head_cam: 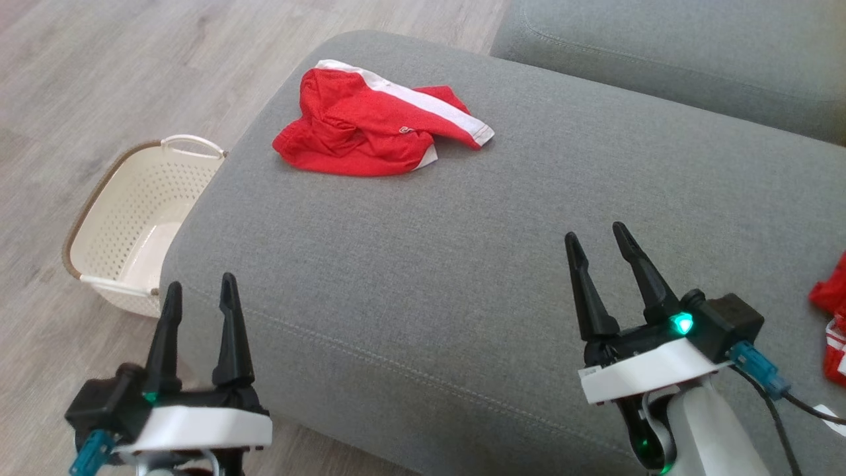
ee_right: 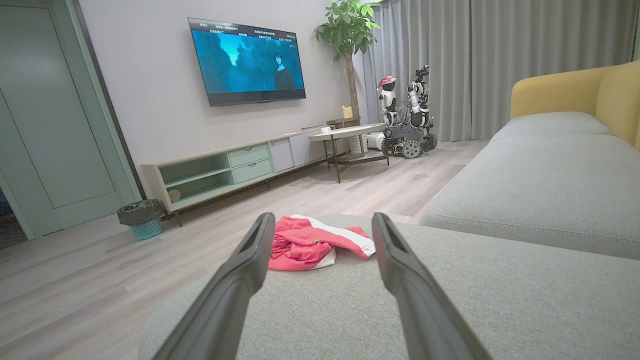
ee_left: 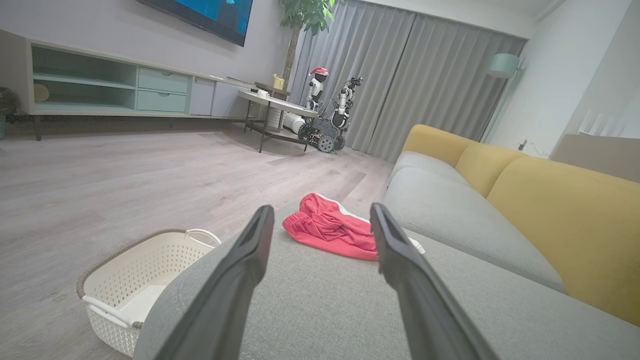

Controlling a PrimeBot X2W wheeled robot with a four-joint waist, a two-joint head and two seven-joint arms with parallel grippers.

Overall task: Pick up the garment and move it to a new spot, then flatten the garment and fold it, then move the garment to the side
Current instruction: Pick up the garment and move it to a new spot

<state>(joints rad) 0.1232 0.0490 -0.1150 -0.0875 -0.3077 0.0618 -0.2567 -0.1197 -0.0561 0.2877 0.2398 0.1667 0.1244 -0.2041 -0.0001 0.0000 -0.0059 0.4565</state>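
- Grey upholstery runs across the head view: a wide sofa seat cushion [head_cam: 462,277], with pale wooden floor [head_cam: 99,66] beyond its left edge.
- The left gripper [head_cam: 200,281] is held low at the cushion's near left corner, with its fingers pointing up the view. Its jaws are spread well apart and nothing is gripped.
- The right gripper [head_cam: 595,231] is held above the cushion's near edge, toward the right side, with its fingers leaning slightly leftward. Its jaws are likewise parted and nothing is held.
- The red garment [head_cam: 370,125], trimmed with a white stripe, is crumpled near the cushion's far left corner, well apart from both grippers.
- A cream perforated basket [head_cam: 132,218] is set on the floor just beside the cushion's left edge.
- In the head view, a second piece of red and white cloth [head_cam: 831,317] is cut off by the frame at the cushion's right side.
- In the left wrist view, a yellow backrest [ee_left: 565,215] is seen rising behind the grey seats. The garment is framed between the two dark fingers.
- In the right wrist view, a wall-mounted television [ee_right: 247,62] is seen above a long low cabinet [ee_right: 225,172].
- That view also takes in a lined waste bin [ee_right: 141,217], a tall potted plant [ee_right: 347,30] and a small wheeled robot [ee_right: 407,117] parked before grey curtains [ee_right: 525,60].
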